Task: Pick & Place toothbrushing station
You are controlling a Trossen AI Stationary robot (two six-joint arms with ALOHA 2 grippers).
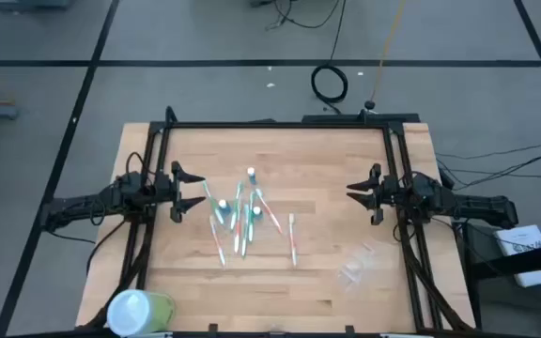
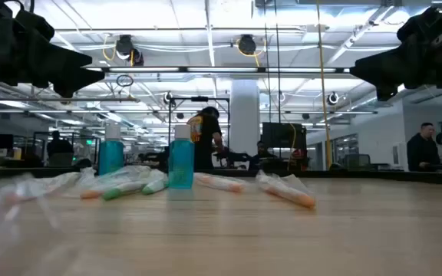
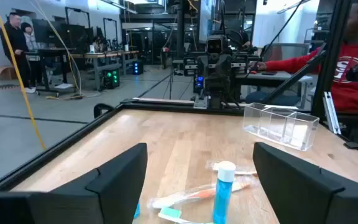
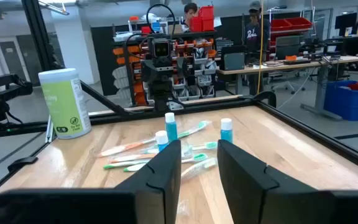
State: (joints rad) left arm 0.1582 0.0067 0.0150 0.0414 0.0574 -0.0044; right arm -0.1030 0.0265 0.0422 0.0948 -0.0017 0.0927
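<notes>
Several thin white, green and orange toothbrushes (image 1: 242, 225) lie flat in a loose heap at the table's middle, seemingly in clear wrappers. Small teal tubes with white caps (image 4: 170, 127) stand upright on their bases among them; they also show in the low view (image 2: 180, 161). A small clear plastic holder (image 1: 355, 266) rests on the table near the right front, and shows in the left wrist view (image 3: 281, 127). My left gripper (image 1: 188, 191) is open and empty, left of the heap, above the table. My right gripper (image 1: 360, 194) is open and empty, right of the heap.
A large yellow-green container with a white top (image 1: 139, 310) stands at the table's near left corner, also in the right wrist view (image 4: 65, 102). A dark frame (image 1: 280, 123) runs along the table's far edge and sides. People and workbenches are beyond the table.
</notes>
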